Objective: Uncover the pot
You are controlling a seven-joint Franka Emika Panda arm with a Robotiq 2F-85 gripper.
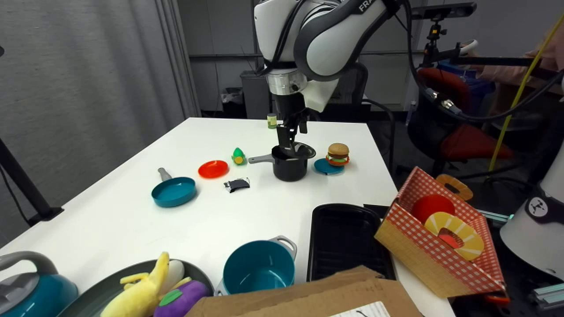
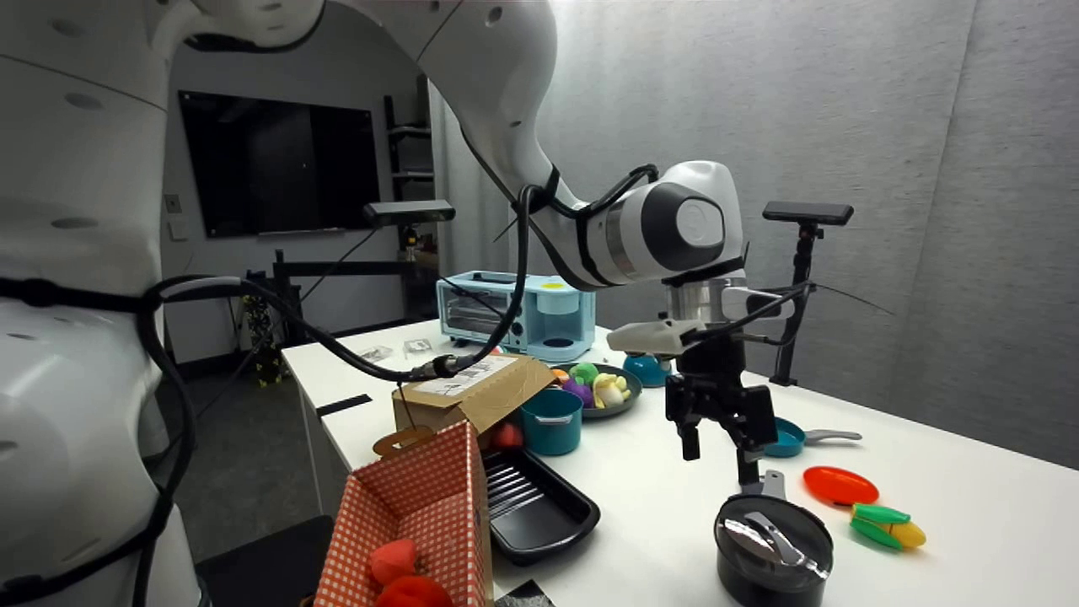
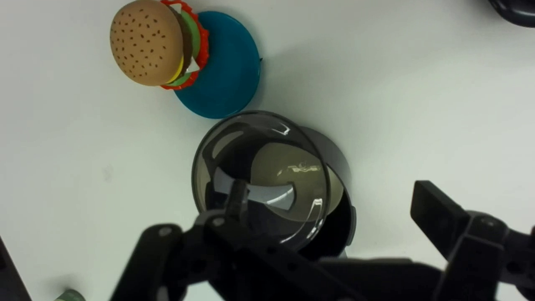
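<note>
The black pot point(image 1: 290, 171) stands on the table with its grey side handle point(image 1: 261, 159). It also shows in an exterior view point(image 2: 763, 586) and the wrist view point(image 3: 332, 152). A clear dark lid point(image 3: 267, 125) with a grey grip point(image 3: 273, 195) lies off-centre on it, overhanging one side and leaving a crescent of the opening bare. The lid looks tilted in an exterior view point(image 1: 307, 151). My gripper point(image 3: 330, 188) is open, with one finger over the lid's grip and the other out over the table. I cannot tell whether that finger touches the lid. The gripper shows in both exterior views point(image 1: 294, 135) point(image 2: 721, 462).
A toy burger point(image 3: 146, 44) sits on a teal plate point(image 3: 230, 71) close beside the pot. A red plate point(image 1: 213, 169), toy corn point(image 1: 238, 156), wrapper point(image 1: 237, 184) and teal pan point(image 1: 174, 192) lie on its handle side. A black tray point(image 1: 350, 237) and checked basket point(image 1: 440, 237) stand farther off.
</note>
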